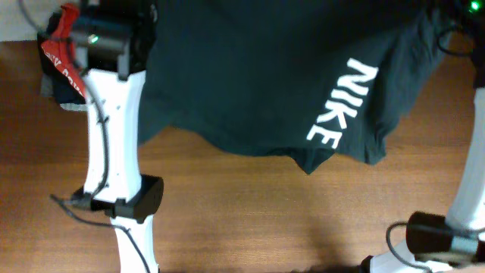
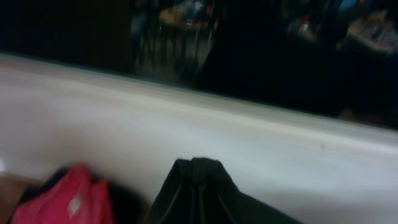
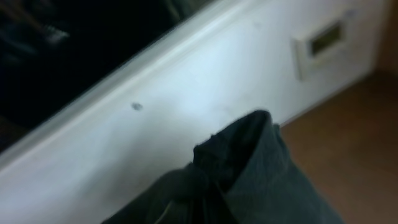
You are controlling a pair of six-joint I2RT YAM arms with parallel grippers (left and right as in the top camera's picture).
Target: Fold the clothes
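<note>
Wooden table (image 1: 250, 220) below dark garment (image 1: 258, 68); white lettering (image 1: 341, 102) apparently overhead only.

The wooden table (image 1: 250, 220) bears a red T-shirt (image 1: 57, 54) and a grey garment (image 1: 67, 97), touching.
</note>
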